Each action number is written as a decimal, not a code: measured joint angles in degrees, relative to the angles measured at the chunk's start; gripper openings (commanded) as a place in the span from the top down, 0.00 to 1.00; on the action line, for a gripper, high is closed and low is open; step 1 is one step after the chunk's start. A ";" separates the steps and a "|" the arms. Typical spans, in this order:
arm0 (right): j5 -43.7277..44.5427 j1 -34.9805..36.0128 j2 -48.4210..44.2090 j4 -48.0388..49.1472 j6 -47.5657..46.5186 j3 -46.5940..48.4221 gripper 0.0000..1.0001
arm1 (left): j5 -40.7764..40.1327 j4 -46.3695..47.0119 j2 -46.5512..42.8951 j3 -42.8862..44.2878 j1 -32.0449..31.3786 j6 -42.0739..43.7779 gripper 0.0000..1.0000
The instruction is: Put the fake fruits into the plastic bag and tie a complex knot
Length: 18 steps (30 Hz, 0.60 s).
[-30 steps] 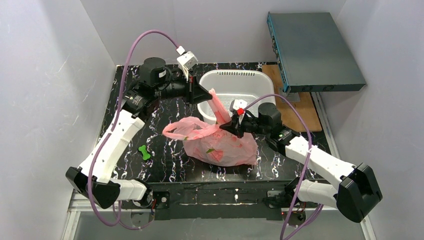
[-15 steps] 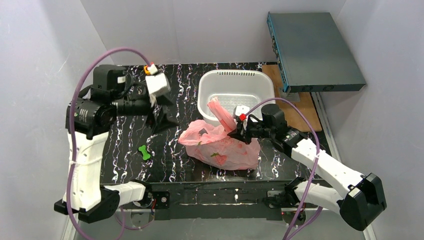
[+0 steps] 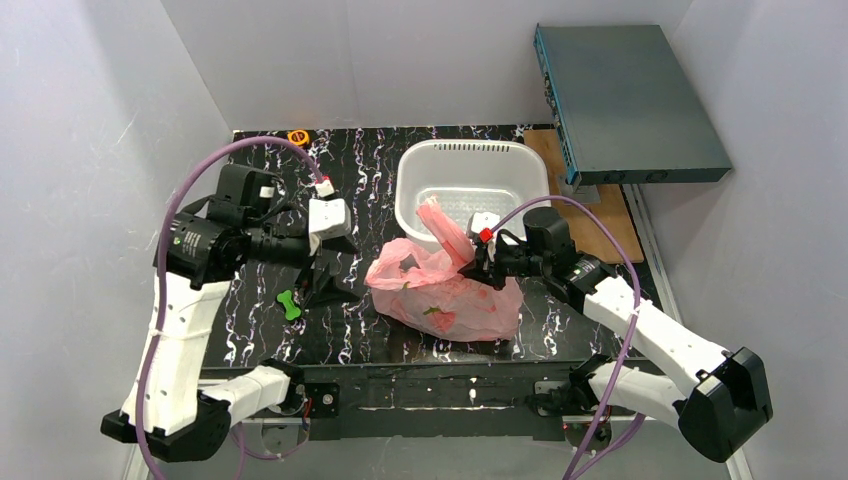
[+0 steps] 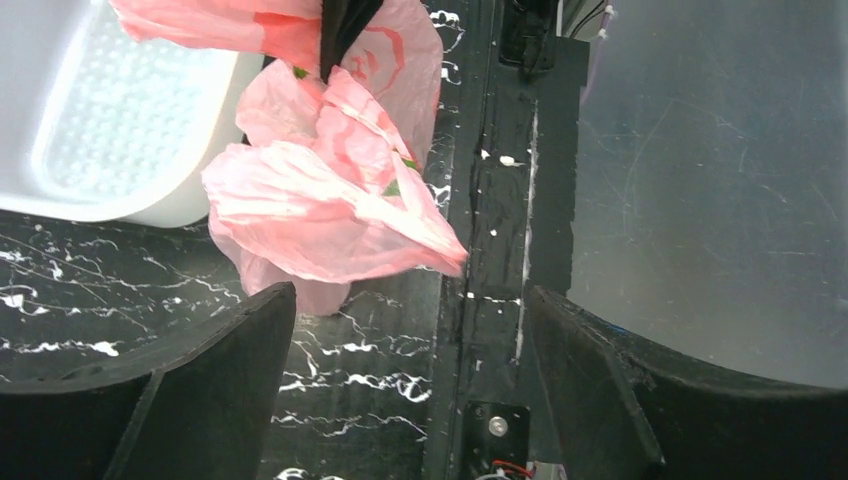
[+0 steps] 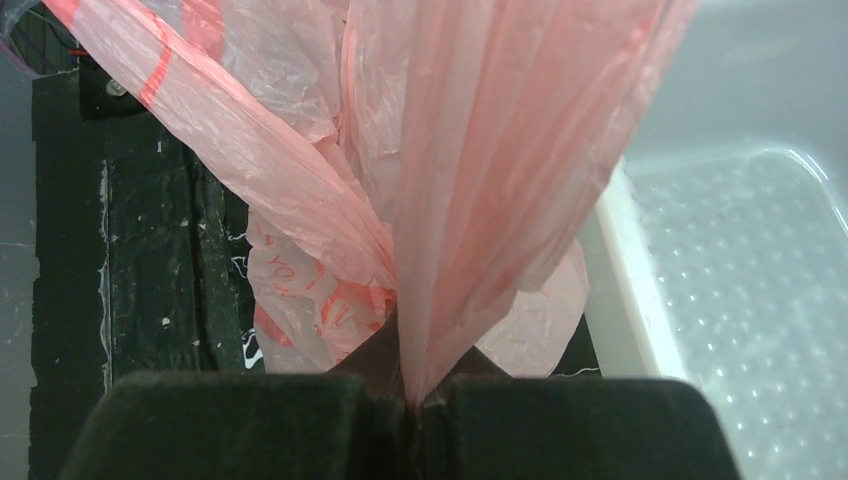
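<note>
The pink plastic bag (image 3: pixel 447 297) lies bulging on the black marbled table in front of the basket. The fake fruits are hidden inside it; only small green patches (image 3: pixel 432 311) show through the plastic. My right gripper (image 3: pixel 474 263) is shut on a twisted handle strip of the bag (image 5: pixel 480 150), which is pinched between its pads (image 5: pixel 415 400) and stands up toward the basket. My left gripper (image 3: pixel 334 285) hangs open just left of the bag with nothing between its fingers (image 4: pixel 200 390). In the left wrist view a loose fold of the bag (image 4: pixel 330 210) lies ahead of the jaws.
A white perforated basket (image 3: pixel 415 185) stands behind the bag. A small green bone toy (image 3: pixel 289 304) lies to the left, near my left arm. At the back right are a grey box (image 3: pixel 625 100) and a wooden board (image 3: pixel 605 220). The table's front edge (image 4: pixel 500 250) is close.
My left gripper has let go of the bag's handle, opened wide and swung left. The released part of the bag still stands up. The right gripper has kept its grip.
</note>
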 measured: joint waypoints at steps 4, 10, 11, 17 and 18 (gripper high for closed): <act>-0.52 0.00 0.00 -0.04 -0.17 0.22 0.99 | 0.26 6.34 0.44 -2.99 -1.38 -1.09 0.02; -0.96 0.00 0.00 -0.09 -0.85 0.50 0.99 | -0.02 13.84 0.31 -7.15 -6.47 -0.79 0.18; -1.01 0.00 0.00 -0.09 -1.03 0.52 0.99 | -0.11 14.53 0.31 -7.54 -6.93 -0.70 0.29; -1.01 0.00 0.00 -0.13 -1.84 0.52 0.99 | -0.83 17.79 0.81 -8.24 -7.93 -0.17 0.97; -0.98 0.00 -0.02 -0.15 -1.95 0.52 0.99 | -1.09 18.05 0.92 -8.24 -7.96 -0.33 1.00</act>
